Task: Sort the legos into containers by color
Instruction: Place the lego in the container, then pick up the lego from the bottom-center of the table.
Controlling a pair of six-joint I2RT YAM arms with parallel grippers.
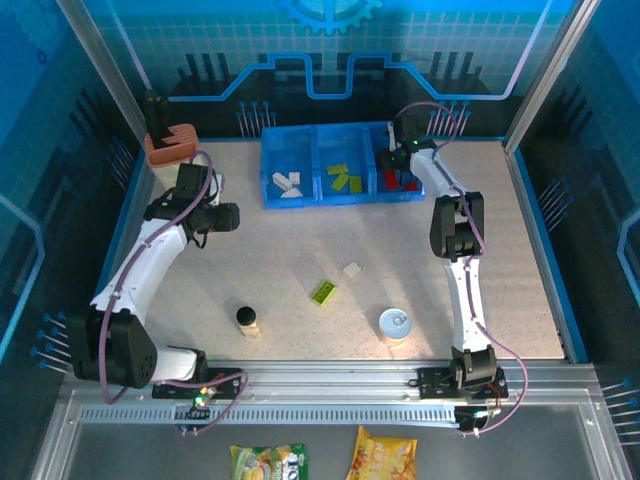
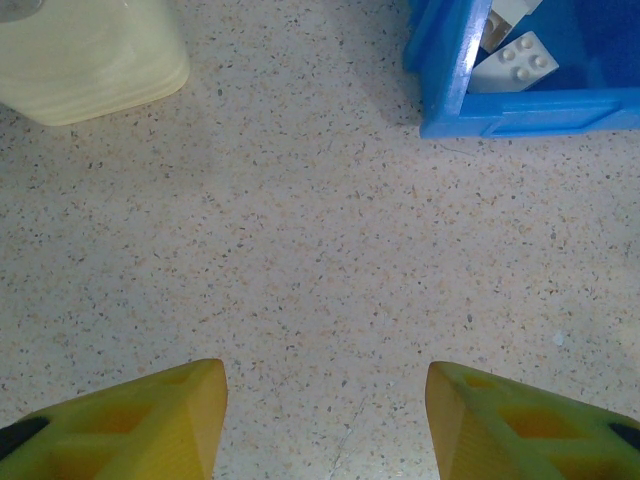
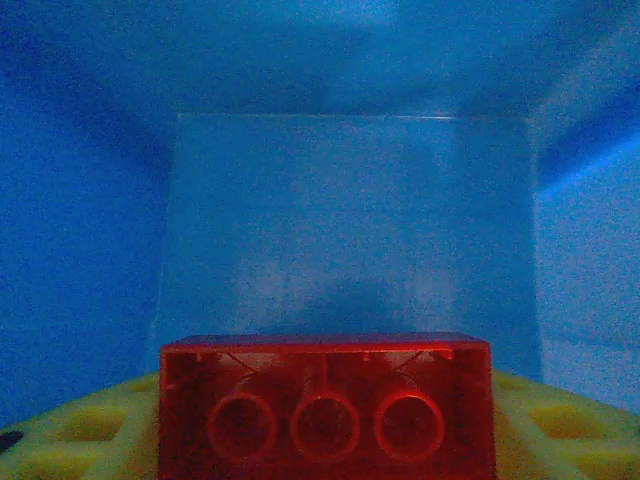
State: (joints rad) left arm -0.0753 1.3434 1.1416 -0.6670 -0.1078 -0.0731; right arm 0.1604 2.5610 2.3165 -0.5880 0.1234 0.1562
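Right gripper (image 3: 322,445): pinching glossy red brick (image 3: 326,395), hollow underside, three round tubes.
Left gripper (image 2: 326,420): spread, empty, over speckled table (image 2: 300,250).

L gripper (image 2: 325,420) spread, empty, L arm (image 1: 150,255) bent; R arm (image 1: 455,225) stretched fwd, R gripper (image 3: 325,440) clamps red lego (image 3: 325,395).

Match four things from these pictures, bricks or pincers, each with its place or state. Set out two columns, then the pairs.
Things
1. red brick
2. loose green brick
3. white bricks
4. left pincer

Places or states
a. in the left compartment
b. lying on the table, between the arms
c. gripped by the right pincer
d. open, above bare table

Pairs: 1-c, 2-b, 3-a, 4-d
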